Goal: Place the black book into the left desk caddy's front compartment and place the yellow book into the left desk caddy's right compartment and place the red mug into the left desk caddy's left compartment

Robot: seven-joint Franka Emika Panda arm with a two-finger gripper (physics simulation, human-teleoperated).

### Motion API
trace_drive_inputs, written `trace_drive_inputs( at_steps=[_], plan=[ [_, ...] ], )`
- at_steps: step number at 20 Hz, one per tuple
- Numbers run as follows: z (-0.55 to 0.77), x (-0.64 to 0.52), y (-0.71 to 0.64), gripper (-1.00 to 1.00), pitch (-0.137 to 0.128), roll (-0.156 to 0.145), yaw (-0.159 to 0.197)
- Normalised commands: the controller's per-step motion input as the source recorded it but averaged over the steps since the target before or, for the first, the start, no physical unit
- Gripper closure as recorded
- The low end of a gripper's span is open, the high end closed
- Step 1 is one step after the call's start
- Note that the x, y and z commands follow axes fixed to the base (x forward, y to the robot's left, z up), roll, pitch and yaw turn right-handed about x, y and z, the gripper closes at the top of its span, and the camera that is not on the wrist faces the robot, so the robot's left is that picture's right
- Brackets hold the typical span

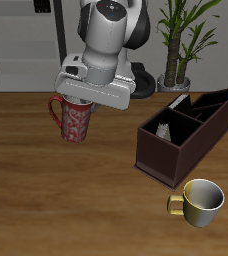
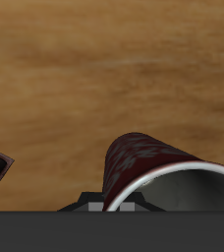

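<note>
- Red mug (image 1: 75, 121) hangs under the gripper (image 1: 86, 100), apparently clear of the surface (image 1: 46, 200), well apart from the left desk caddy (image 1: 186, 135).
- Jaws: seem pinched on the mug's rim (image 2: 173, 182), though contact is hidden; judged held.
- Risk: rim pinch is off-centre; the mug may swing or slip in transit.
- Risk: base could clip the caddy's wall or divider if carried low.
- Pale-yellow mug (image 1: 201, 202) stands near the caddy's front corner, beside the approach path.
</note>
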Motion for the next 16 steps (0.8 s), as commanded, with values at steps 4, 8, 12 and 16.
trace_drive_inputs(
  at_steps=[4,8,12,16],
  plan=[
    [0.23,-0.54,0.10,1.00,-0.045,-0.051,-0.027],
    [0.13,-0.67,0.35,1.00,-0.072,0.007,-0.009],
    [0.00,-0.61,0.38,1.00,0.000,0.029,-0.067],
    [0.00,-0.44,0.23,1.00,-0.020,0.006,-0.042]
  ],
)
